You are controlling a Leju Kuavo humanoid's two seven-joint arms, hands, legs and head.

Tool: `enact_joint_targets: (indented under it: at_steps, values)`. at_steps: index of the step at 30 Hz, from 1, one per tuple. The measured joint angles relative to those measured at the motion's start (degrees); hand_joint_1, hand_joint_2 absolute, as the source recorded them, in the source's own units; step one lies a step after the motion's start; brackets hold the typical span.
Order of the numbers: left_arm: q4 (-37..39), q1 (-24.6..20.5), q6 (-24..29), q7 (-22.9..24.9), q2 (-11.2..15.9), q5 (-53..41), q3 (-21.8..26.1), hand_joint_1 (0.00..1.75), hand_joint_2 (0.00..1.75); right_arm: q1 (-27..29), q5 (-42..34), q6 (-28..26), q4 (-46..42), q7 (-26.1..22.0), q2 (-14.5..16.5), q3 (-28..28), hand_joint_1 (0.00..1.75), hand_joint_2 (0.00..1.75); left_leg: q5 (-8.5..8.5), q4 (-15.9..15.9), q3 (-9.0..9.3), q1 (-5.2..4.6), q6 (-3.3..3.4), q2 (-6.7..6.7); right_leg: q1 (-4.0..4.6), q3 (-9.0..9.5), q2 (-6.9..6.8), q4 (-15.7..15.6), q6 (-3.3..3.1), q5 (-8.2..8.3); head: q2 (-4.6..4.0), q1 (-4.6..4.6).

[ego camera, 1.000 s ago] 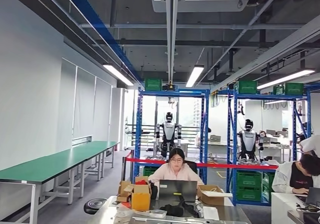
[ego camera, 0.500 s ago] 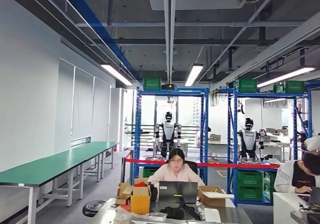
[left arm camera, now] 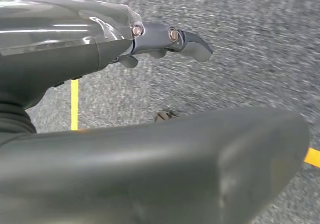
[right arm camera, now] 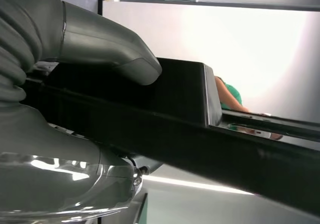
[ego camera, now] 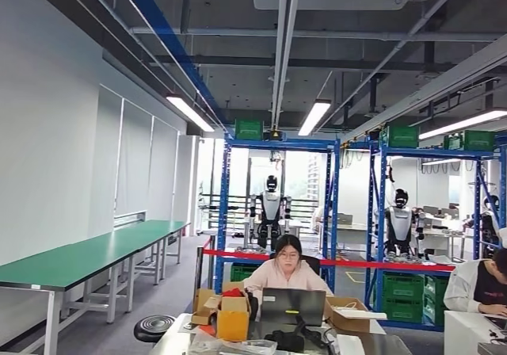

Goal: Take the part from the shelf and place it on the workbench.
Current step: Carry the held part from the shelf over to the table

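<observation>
At nine o'clock in the head view a long green-topped workbench on white legs [ego camera: 89, 256] is seen running along the white wall. At twelve o'clock, far down the hall, blue steel shelving racks [ego camera: 278, 204] are stood with green plastic crates [ego camera: 249, 128] on top. At six o'clock a seated person in a pink top [ego camera: 288, 269] is placed behind a dark open laptop [ego camera: 291, 306], with an orange cardboard box [ego camera: 233, 315] just beside it.

The part itself is found in the right wrist view: a long black flat-sided bar [right arm camera: 181, 109], clamped by the right hand [right arm camera: 75, 134], a grey thumb laid over one face and the palm under the other.

The left hand [left arm camera: 151, 149] is hung over grey speckled floor [left arm camera: 245, 59] crossed by yellow tape [left arm camera: 74, 104]; its fingers are held apart and nothing is carried.

The carry appears to be in hand. A turn toward nine o'clock would be called for, the bar kept level and firmly held, then lowered flat onto bare green surface before release.
</observation>
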Motion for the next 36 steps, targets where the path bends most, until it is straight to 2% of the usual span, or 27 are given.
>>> enact_joint_targets:
  at_steps: [1,2,3,5,7,9,11,12,13,14,16,17,18,19,20,21,23,25,26,27,28,29,31,32,34,35,36]
  values:
    - [0.03,0.03,-0.03,-0.02,-0.13,-0.01,0.0,0.0,1.75,-0.1,-0.13,0.08,-0.05,0.02,0.05,-0.05,1.75,1.75,-0.34,-0.24,0.47,-0.03,-0.11,0.31,0.72,0.93,-0.8,-3.01,-0.88,1.32,0.01,-0.02]
    - [0.05,0.08,-0.06,-0.03,-0.26,-0.03,-0.01,0.0,1.75,-0.19,-0.24,0.15,-0.1,0.04,0.1,-0.1,1.75,1.75,-0.52,-0.56,0.85,-0.04,-0.28,0.7,1.18,1.45,-1.35,-4.79,-1.55,1.85,0.01,-0.04]
    - [0.07,0.11,-0.07,-0.04,-0.35,-0.05,-0.01,0.0,1.75,-0.23,-0.32,0.21,-0.14,0.07,0.15,-0.12,1.75,1.75,-0.47,-0.75,1.23,-0.04,-0.51,1.12,1.28,1.78,-1.19,-5.58,-1.97,1.53,0.01,-0.04]
    - [0.07,0.12,-0.08,-0.08,-0.39,-0.12,-0.01,0.0,1.75,-0.1,-0.48,0.33,-0.2,0.12,0.22,-0.18,1.75,1.75,-0.46,-1.0,2.06,-0.05,-0.87,1.73,0.98,3.0,-0.17,-7.23,-2.27,1.84,0.0,-0.07]
    - [0.07,0.02,-0.08,-0.18,-0.38,-0.2,-0.01,0.0,1.75,0.01,-0.59,0.41,-0.21,0.16,0.27,-0.21,1.75,1.75,-0.99,-0.23,2.31,-0.04,-1.01,1.33,0.47,4.44,0.51,-8.5,-2.18,2.07,0.0,-0.09]
    - [0.07,-0.05,-0.08,-0.28,-0.29,-0.3,-0.01,0.0,1.75,-0.06,-0.66,0.52,-0.2,0.2,0.46,-0.2,1.75,1.75,-2.81,3.81,0.23,0.11,-1.38,0.28,-0.04,5.28,1.21,-8.99,-1.92,2.0,0.0,-0.08]
    - [0.07,0.04,-0.07,-0.32,-0.1,-0.37,-0.01,0.0,1.75,0.08,-0.71,0.6,-0.14,0.24,0.66,-0.19,1.75,1.75,-5.1,9.97,-3.78,0.57,-2.28,-0.3,-0.59,5.97,2.34,-9.07,-1.54,1.52,0.0,-0.06]
    - [0.07,0.16,-0.07,-0.32,0.0,-0.38,0.0,0.0,1.75,0.27,-0.74,0.61,-0.1,0.24,0.7,-0.19,1.75,1.75,-5.43,11.82,-5.41,0.93,-2.84,-0.36,-0.89,6.37,2.98,-9.06,-1.25,1.18,0.0,-0.05]
    - [0.06,0.26,-0.07,-0.32,0.1,-0.4,0.01,0.0,1.75,0.43,-0.76,0.61,-0.07,0.25,0.71,-0.19,1.75,1.75,-4.77,11.96,-6.24,1.31,-3.41,-0.39,-1.23,6.85,3.64,-9.03,-0.91,0.81,0.0,-0.05]
    - [0.06,0.33,-0.07,-0.32,0.17,-0.41,0.01,0.0,1.75,0.54,-0.79,0.62,-0.05,0.26,0.72,-0.19,1.75,1.75,-3.0,10.27,-6.18,1.71,-3.99,-0.46,-1.63,7.39,4.31,-8.94,-0.5,0.38,0.0,-0.05]
    - [0.08,0.38,-0.08,-0.33,0.2,-0.43,0.01,0.0,1.75,0.58,-0.88,0.65,-0.02,0.28,0.73,-0.2,1.75,1.75,1.55,4.31,-4.68,2.62,-5.32,-1.84,-2.4,8.3,5.57,-8.35,0.56,-0.7,0.0,-0.06]
    - [0.1,0.37,-0.09,-0.36,0.17,-0.44,0.01,0.0,1.75,0.56,-0.93,0.66,0.02,0.32,0.73,-0.2,1.75,1.75,2.41,2.02,-4.1,2.86,-5.43,-2.75,-2.67,8.35,6.18,-7.82,1.08,-1.21,0.01,-0.09]
    - [0.12,0.41,-0.09,-0.36,0.15,-0.44,0.01,0.0,1.75,0.57,-1.0,0.67,0.06,0.38,0.74,-0.21,1.75,1.75,2.77,0.79,-3.81,2.92,-5.12,-3.53,-2.85,8.2,6.72,-7.32,1.61,-1.74,0.03,-0.13]
    - [0.13,0.44,-0.09,-0.34,0.19,-0.44,0.01,0.0,1.75,0.67,-1.06,0.67,0.1,0.45,0.75,-0.22,1.75,1.75,2.13,0.68,-3.81,2.74,-4.44,-3.83,-2.96,8.01,7.14,-6.93,2.07,-2.05,0.04,-0.17]
    - [0.12,0.45,-0.08,-0.36,0.27,-0.44,0.01,0.0,1.75,0.78,-1.13,0.67,0.13,0.51,0.75,-0.26,1.75,1.75,1.97,0.57,-3.69,2.53,-3.5,-3.4,-3.05,7.8,7.41,-6.71,2.39,-2.26,0.07,-0.19]
    - [0.12,0.42,-0.07,-0.36,0.35,-0.44,0.01,0.0,1.75,0.9,-1.18,0.67,0.13,0.53,0.76,-0.33,1.75,1.75,2.24,0.54,-3.48,2.4,-2.9,-2.98,-3.14,7.76,7.1,-6.48,2.66,-2.45,0.08,-0.19]
    - [0.12,0.26,-0.06,-0.47,0.48,-0.44,0.01,0.0,1.75,0.83,-1.24,0.68,0.08,0.54,0.75,-0.52,1.75,1.75,2.05,0.28,-2.84,2.19,-2.13,-2.13,-3.2,6.63,5.05,-4.04,2.97,-3.22,0.08,-0.17]
    - [0.12,0.22,-0.06,-0.55,0.55,-0.44,0.01,0.0,1.75,0.67,-1.25,0.68,0.05,0.54,0.75,-0.64,1.75,1.75,1.6,0.1,-2.24,1.89,-1.63,-1.31,-3.2,2.88,3.04,2.44,3.15,-5.49,0.06,-0.19]
    - [0.12,0.25,-0.07,-0.56,0.56,-0.44,0.01,0.0,1.75,0.7,-1.14,0.62,0.08,0.54,0.74,-0.68,1.75,1.75,1.28,0.09,-1.96,1.7,-1.47,-0.93,-3.2,0.46,2.75,6.2,3.15,-6.73,0.05,-0.19]
    - [0.12,0.27,-0.07,-0.57,0.56,-0.44,0.01,0.0,1.75,0.82,-0.91,0.46,0.12,0.55,0.74,-0.73,1.75,1.75,0.93,0.08,-1.63,1.51,-1.38,-0.63,-3.18,-1.53,2.66,8.91,3.07,-7.31,0.05,-0.19]
    - [0.12,0.3,-0.07,-0.57,0.56,-0.44,0.01,0.0,1.75,0.93,-0.62,0.26,0.16,0.56,0.73,-0.8,1.75,1.75,0.55,0.08,-1.2,1.34,-1.35,-0.41,-3.15,-2.6,2.64,9.76,2.92,-6.9,0.04,-0.19]
    - [0.12,0.3,-0.08,-0.58,0.56,-0.44,0.01,0.0,1.75,1.01,-0.32,0.05,0.2,0.57,0.73,-0.9,1.75,1.75,0.15,0.07,-0.66,1.2,-1.32,-0.21,-3.07,-2.64,2.64,8.58,2.73,-5.44,0.03,-0.19]
    - [0.12,0.24,-0.07,-0.61,0.56,-0.44,0.01,0.0,1.75,1.02,0.06,-0.18,0.21,0.59,0.73,-1.09,1.75,1.75,-0.6,-0.08,0.54,1.11,-1.36,-0.02,-2.67,-0.28,2.29,1.9,2.19,-0.94,0.02,-0.17]
    - [0.12,0.18,-0.08,-0.62,0.56,-0.45,0.01,0.0,1.75,0.99,0.16,-0.21,0.2,0.59,0.73,-1.15,1.75,1.75,-0.88,-0.23,1.01,1.13,-1.45,0.0,-2.33,0.8,1.92,-1.19,1.83,-0.03,0.02,-0.17]
    - [0.12,0.13,-0.07,-0.63,0.56,-0.49,0.01,0.0,1.75,0.95,0.29,-0.23,0.13,0.56,0.73,-1.21,1.75,1.75,-1.13,-0.52,1.58,1.25,-1.99,0.05,-1.72,1.89,1.41,-4.43,1.2,0.11,0.01,-0.14]
    - [0.12,0.15,-0.08,-0.63,0.54,-0.51,0.01,0.0,1.75,0.93,0.33,-0.23,0.06,0.54,0.73,-1.22,1.75,1.75,-1.04,-0.55,1.89,1.3,-2.34,0.09,-1.54,2.08,1.45,-5.02,0.86,-0.23,0.01,-0.14]
    - [0.12,0.19,-0.08,-0.63,0.52,-0.53,0.01,0.0,1.75,0.95,0.36,-0.22,-0.03,0.51,0.75,-1.23,1.75,1.75,-1.08,-0.43,2.17,1.38,-2.65,0.12,-1.57,2.65,1.62,-5.52,0.59,0.23,0.01,-0.13]
